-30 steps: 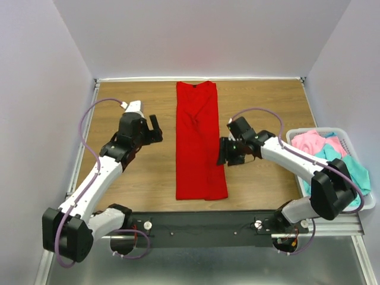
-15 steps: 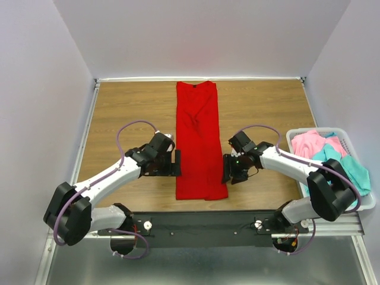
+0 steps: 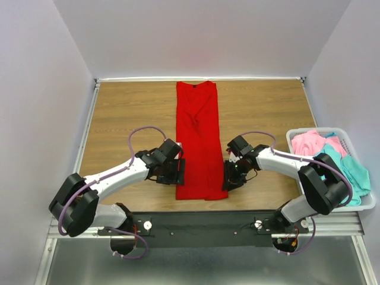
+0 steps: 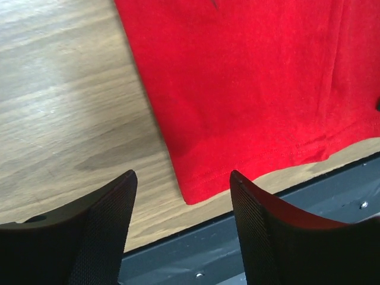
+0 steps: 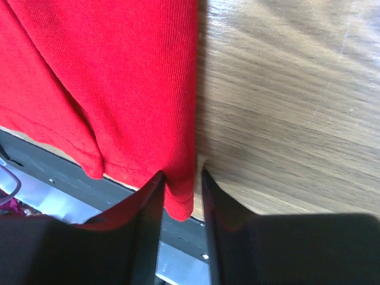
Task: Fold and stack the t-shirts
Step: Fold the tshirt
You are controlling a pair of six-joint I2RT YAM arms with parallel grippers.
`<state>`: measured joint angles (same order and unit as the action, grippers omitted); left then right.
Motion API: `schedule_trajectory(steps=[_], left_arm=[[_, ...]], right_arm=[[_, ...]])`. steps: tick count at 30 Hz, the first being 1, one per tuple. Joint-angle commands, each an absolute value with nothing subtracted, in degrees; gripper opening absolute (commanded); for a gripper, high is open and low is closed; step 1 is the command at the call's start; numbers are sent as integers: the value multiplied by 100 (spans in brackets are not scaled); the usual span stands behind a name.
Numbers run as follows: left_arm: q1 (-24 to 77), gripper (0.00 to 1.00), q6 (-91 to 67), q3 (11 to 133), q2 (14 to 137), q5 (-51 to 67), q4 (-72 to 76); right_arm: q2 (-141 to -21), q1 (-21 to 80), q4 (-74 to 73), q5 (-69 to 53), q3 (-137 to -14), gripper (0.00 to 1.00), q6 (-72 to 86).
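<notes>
A bright red t-shirt [image 3: 199, 136] lies folded into a long narrow strip down the middle of the wooden table, collar at the far end. My left gripper [image 3: 180, 172] is open beside the shirt's near left corner [image 4: 196, 190]; its jaws stand wide apart, just short of the hem. My right gripper [image 3: 229, 181] is at the near right corner. In the right wrist view its jaws [image 5: 181, 175] stand close together, with the red corner [image 5: 178, 202] between them at the table's front edge. Pink [image 3: 309, 142] and teal [image 3: 350, 169] t-shirts lie in the basket.
A white plastic laundry basket [image 3: 292, 138] stands at the right edge of the table, beside my right arm. The black front rail [image 3: 202, 222] runs just below the shirt's near hem. Grey walls enclose the table on three sides.
My left arm has swung from the far left down to the shirt's near left corner. My right gripper has slid along the right edge towards the near right corner.
</notes>
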<state>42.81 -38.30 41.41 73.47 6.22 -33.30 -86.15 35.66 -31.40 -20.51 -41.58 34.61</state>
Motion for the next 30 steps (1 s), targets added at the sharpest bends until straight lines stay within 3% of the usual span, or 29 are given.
schedule_trajectory(steps=[1,3,6,11,30], left_arm=[[4394,71,-3955,4069,7418,800,-3454],[4482,68,-3929,4087,7506,843,-3498],[4614,67,-3902,4166,7725,826,-3629],[4790,64,-3894,4315,8076,738,-3761],[4983,38,-4096,4684,8842,624,-4069]], right_arm=[[-8736,3586,-3103,-2215,-4034,34,3419],[-8728,3586,-3111,-2250,-4025,31,3393],[-8745,3586,-3111,-2250,-4034,17,3393],[-8675,3586,-3111,-2224,-4052,6,3384],[-8710,3586,-3094,-2188,-4210,6,3234]])
